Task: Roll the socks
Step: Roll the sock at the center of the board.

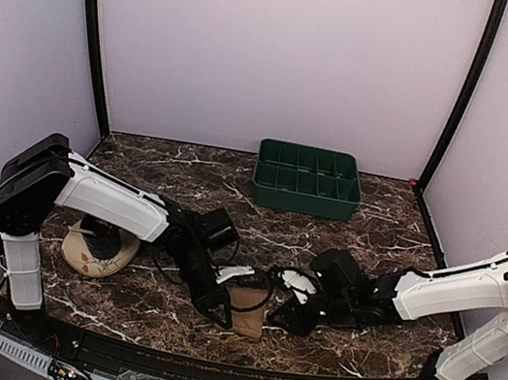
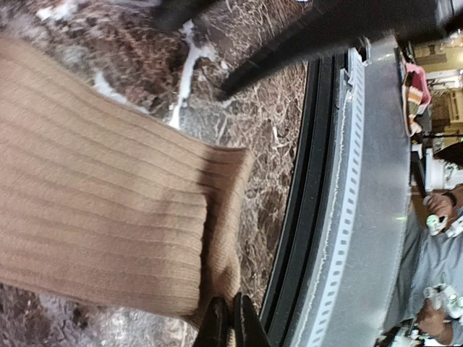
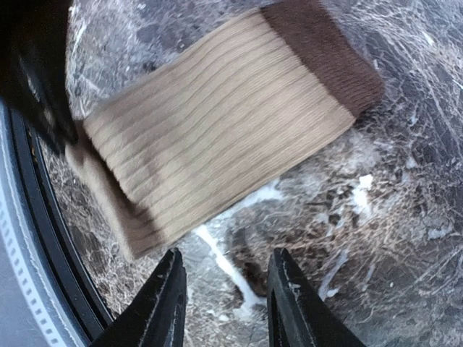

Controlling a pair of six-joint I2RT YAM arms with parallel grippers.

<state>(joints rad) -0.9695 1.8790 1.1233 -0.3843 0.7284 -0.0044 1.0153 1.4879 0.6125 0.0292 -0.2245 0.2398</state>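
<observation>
A plain tan ribbed sock (image 1: 251, 310) with a dark brown cuff (image 3: 325, 50) lies on the marble table near its front edge. Seen from the left wrist view, my left gripper (image 2: 231, 322) is shut on the sock's (image 2: 108, 202) near corner, and the fabric is pinched between its black fingertips. In the top view that gripper (image 1: 224, 315) sits at the sock's left side. My right gripper (image 3: 226, 282) stands open just off the sock's (image 3: 217, 123) long edge with only bare marble between its fingers; in the top view it (image 1: 285, 319) is at the sock's right.
A green compartment tray (image 1: 305, 191) stands at the back centre. A round cream dish with orange marks (image 1: 97, 256) lies under the left arm. The table's black front rail (image 2: 304, 217) runs close beside the sock.
</observation>
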